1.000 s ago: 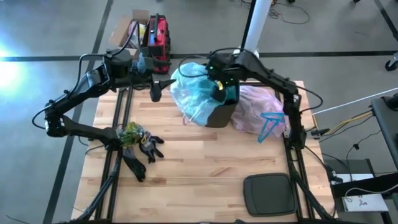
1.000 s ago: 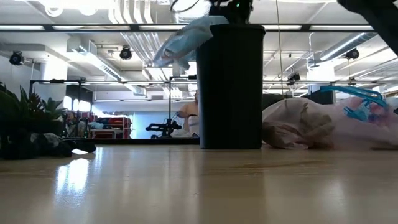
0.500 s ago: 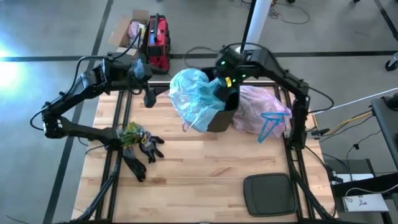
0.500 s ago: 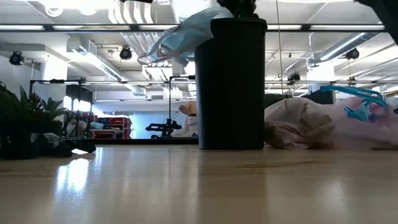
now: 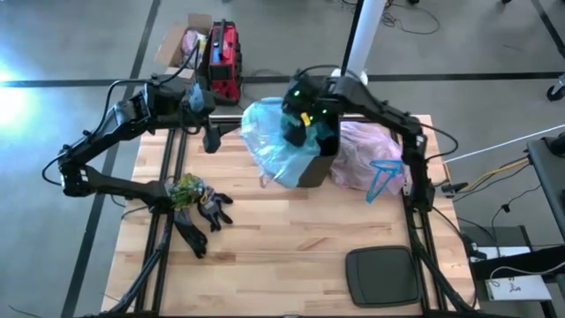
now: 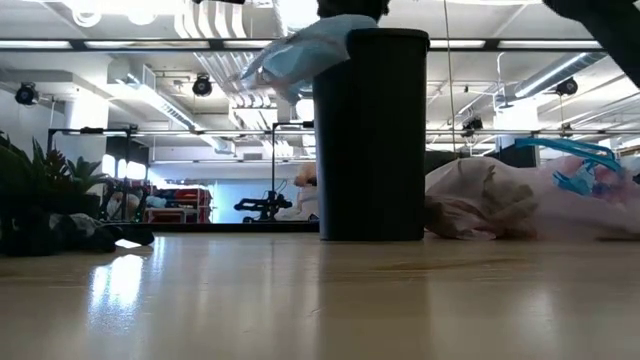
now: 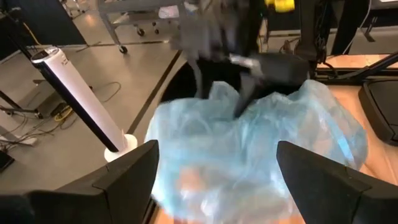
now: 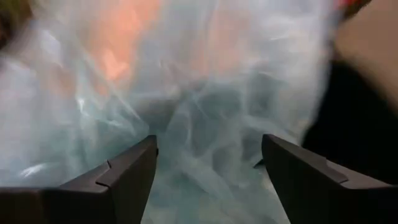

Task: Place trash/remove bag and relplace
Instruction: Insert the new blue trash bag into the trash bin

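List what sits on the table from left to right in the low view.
Potted plant → black gloves → black bin with the light blue bag draped at its top → full pink bag.

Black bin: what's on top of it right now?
The light blue bag is draped over the black bin rim, spilling toward the left arm's side. The right gripper hangs over it, fingers apart. The bin's inside is partly covered and dark, so its contents cannot be seen.
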`<state>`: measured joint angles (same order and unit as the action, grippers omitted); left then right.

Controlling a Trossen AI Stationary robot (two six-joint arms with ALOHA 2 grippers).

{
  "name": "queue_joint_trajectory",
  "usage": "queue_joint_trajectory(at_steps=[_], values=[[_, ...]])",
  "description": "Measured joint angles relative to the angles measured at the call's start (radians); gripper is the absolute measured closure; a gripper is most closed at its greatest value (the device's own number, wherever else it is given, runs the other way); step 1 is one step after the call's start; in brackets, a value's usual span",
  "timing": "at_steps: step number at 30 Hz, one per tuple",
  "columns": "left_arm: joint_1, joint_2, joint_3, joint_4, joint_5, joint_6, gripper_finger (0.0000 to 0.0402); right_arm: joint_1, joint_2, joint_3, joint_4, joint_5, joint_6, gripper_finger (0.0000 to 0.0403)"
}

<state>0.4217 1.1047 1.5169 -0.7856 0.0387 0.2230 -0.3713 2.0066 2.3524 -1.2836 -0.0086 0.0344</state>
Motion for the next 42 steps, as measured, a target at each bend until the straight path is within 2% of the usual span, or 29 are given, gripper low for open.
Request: queue_joint_trajectory(at_steps=[5, 8, 17, 22, 28, 32, 34, 38, 42], values=[[0.000, -0.004, -0.001, -0.002, 0.000, -0.006, 0.0091, 0.004, 0.085, -0.001, -0.212, 0.009, -0.104, 0.0136], [0.000, -0.008, -0.001, -0.003, 0.000, -0.005, 0.0090, 0.004, 0.101, -0.003, -0.265, 0.010, -0.120, 0.0139], [0.000, -0.012, -0.001, -0.005, -0.001, 0.022, 0.0091, 0.004, -0.042, -0.001, -0.225, 0.033, -0.046, 0.0136], [0.000, -0.006, -0.001, -0.005, -0.001, 0.031, 0.0091, 0.009, -0.120, 0.001, -0.087, 0.014, 0.066, 0.0130], [0.000, 0.002, -0.001, -0.009, -0.001, 0.050, 0.0091, 0.047, -0.108, 0.002, 0.115, -0.056, 0.091, 0.0129], [0.000, 0.003, -0.001, -0.039, -0.001, 0.050, 0.0091, 0.062, -0.059, 0.002, 0.099, -0.077, 0.062, 0.0138], [0.000, 0.001, -0.002, -0.051, -0.001, 0.044, 0.0091, 0.063, -0.037, 0.000, 0.023, -0.033, 0.023, 0.0142], [0.001, 0.000, -0.001, -0.046, -0.001, 0.041, 0.0091, 0.053, -0.013, 0.000, -0.143, 0.144, -0.035, 0.0151], [0.001, 0.010, -0.003, -0.045, -0.002, 0.048, 0.0091, 0.038, 0.008, 0.000, -0.230, 0.170, -0.055, 0.0156]])
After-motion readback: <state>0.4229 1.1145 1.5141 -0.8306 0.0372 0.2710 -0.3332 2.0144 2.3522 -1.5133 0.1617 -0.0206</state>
